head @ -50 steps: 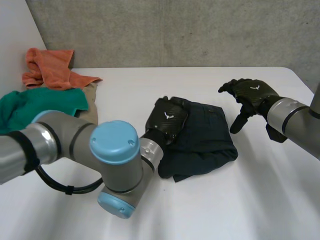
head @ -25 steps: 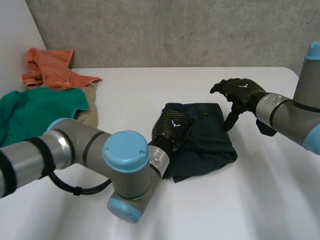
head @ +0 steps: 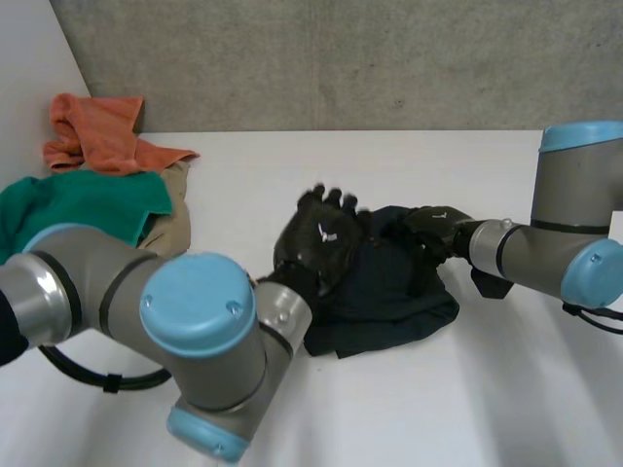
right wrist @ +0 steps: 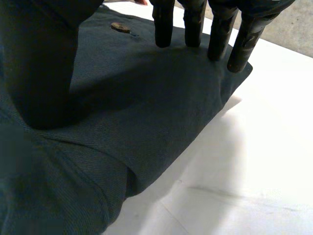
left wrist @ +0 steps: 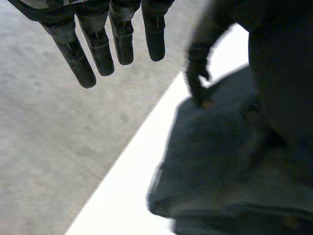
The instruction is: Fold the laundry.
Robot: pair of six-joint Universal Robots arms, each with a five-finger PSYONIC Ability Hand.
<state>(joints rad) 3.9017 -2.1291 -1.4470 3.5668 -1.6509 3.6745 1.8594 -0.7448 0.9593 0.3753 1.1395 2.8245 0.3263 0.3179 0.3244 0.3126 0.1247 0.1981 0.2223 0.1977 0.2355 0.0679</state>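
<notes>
Looking from the near edge outward: the left arm (head: pixel 195 321) sweeps across the front of the white surface (head: pixel 506 389). Its left hand (head: pixel 321 238) hovers just over the far-left part of the dark blue garment (head: pixel 389 297), fingers (left wrist: pixel 100 49) straight and spread, holding nothing.

The garment sits mid-surface as a chunky folded bundle, with a lower layer poking out along its near side. The right hand (head: pixel 433 226) rests on its far-right part, fingers (right wrist: pixel 194 24) straight with the tips at the folded edge and the thumb flat on the cloth near a button (right wrist: pixel 121 27). It looks like pressing, not grabbing.

Farther back on the left wait a green cloth (head: pixel 78 204), a beige piece (head: pixel 173 209) and an orange cloth (head: pixel 97 131).

What could go wrong, imo: only one hand pins the bundle, so if it slides instead of pressing, the top layer probably drags and the fold opens. The two hands are also close together and could bump over the cloth.
</notes>
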